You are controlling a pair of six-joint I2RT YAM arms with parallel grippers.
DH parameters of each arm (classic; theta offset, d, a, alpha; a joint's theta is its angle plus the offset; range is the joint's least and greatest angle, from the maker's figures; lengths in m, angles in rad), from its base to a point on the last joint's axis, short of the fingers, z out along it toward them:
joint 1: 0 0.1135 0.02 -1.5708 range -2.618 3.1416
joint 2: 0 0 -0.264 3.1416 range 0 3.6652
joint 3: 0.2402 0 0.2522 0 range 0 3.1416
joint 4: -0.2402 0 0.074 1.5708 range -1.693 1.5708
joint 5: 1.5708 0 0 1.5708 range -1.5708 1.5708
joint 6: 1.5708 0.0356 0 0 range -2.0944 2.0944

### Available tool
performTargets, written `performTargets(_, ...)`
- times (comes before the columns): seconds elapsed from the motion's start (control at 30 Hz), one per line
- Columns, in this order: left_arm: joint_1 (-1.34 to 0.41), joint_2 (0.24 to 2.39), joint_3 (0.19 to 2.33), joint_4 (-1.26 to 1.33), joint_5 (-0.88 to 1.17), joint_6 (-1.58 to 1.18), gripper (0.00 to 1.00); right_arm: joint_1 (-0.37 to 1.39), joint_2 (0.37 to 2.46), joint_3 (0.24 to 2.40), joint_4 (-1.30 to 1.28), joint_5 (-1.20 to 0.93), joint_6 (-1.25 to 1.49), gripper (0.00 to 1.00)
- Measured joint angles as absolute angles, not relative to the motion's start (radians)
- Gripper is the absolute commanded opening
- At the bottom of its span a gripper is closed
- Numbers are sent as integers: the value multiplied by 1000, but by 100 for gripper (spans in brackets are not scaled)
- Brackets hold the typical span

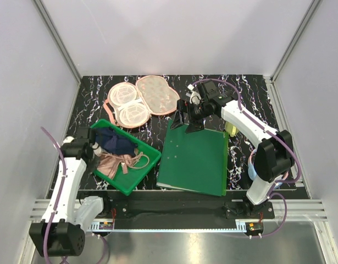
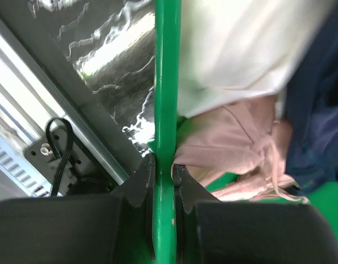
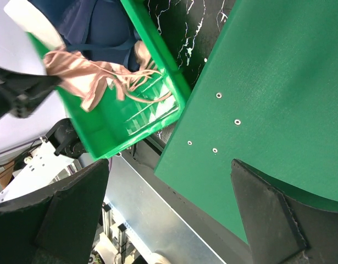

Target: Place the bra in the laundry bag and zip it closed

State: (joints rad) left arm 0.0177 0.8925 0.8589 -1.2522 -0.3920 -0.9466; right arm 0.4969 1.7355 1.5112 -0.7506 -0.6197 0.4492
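Note:
The laundry bag (image 1: 142, 99) lies open and flat at the back of the table, two peach halves with a pink rim. The bra (image 1: 118, 162) lies crumpled in the green bin (image 1: 137, 175) at the left, beside a dark blue cloth (image 1: 115, 141). It also shows in the left wrist view (image 2: 234, 148) and the right wrist view (image 3: 83, 80). My left gripper (image 1: 94, 152) is shut on the bin's left rim (image 2: 164, 82), its jaws clamped on both sides of the rim, close to the bra. My right gripper (image 1: 188, 117) is open and empty above the far edge of a green board (image 1: 196, 159), right of the bag.
The flat green board (image 3: 267, 82) covers the table's middle, right of the bin (image 3: 111, 129). A white cloth (image 2: 234, 49) and the dark blue cloth (image 2: 317, 110) lie in the bin with the bra. A small yellow object (image 1: 231, 129) sits by the right arm. Grey walls enclose the table.

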Motion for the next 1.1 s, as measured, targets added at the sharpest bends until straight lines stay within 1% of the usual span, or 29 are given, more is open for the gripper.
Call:
performTargets(0.2,101,847,722,-1180,-337,-1133,0,497,1736,1498,-746,-620,453,100)
performTargets(0.3,131,759,607,-1145,-305,-1295,0,497,1736,1497,-745,-620,453,100)
performTargets(0.33,135,741,574,-1142,-293,-1332,2,497,1736,1497,-744,-621,453,100)
performTargets(0.37,139,723,550,-1148,-286,-1369,27,497,1736,1497,-745,-622,453,100)
performTargets(0.4,140,707,549,-1146,-281,-1390,44,497,1736,1497,-745,-622,453,100)
performTargets(0.43,140,703,547,-1146,-279,-1406,59,497,1736,1497,-744,-622,453,100)
performTargets(0.5,141,703,548,-1152,-278,-1420,82,497,1736,1497,-744,-622,453,100)
performTargets(0.6,142,702,569,-1168,-281,-1415,84,497,1738,1497,-744,-622,453,100)
performTargets(0.67,142,709,611,-1188,-284,-1393,80,497,1743,1497,-743,-622,453,100)
performTargets(0.7,142,714,635,-1198,-287,-1379,70,497,1747,1497,-741,-622,453,100)
performTargets(0.77,142,730,697,-1212,-296,-1330,64,497,1756,1496,-734,-621,453,100)
performTargets(0.8,142,739,722,-1209,-303,-1303,59,497,1761,1491,-730,-617,453,100)
performTargets(0.83,142,749,741,-1204,-308,-1270,50,497,1766,1487,-728,-611,452,100)
performTargets(0.93,142,803,760,-1159,-303,-1159,47,497,1784,1469,-730,-590,448,100)
performTargets(1.0,143,855,762,-1133,-286,-1093,47,497,1800,1455,-730,-583,446,100)
performTargets(1.1,142,938,765,-1101,-274,-992,54,497,1816,1440,-731,-577,443,100)
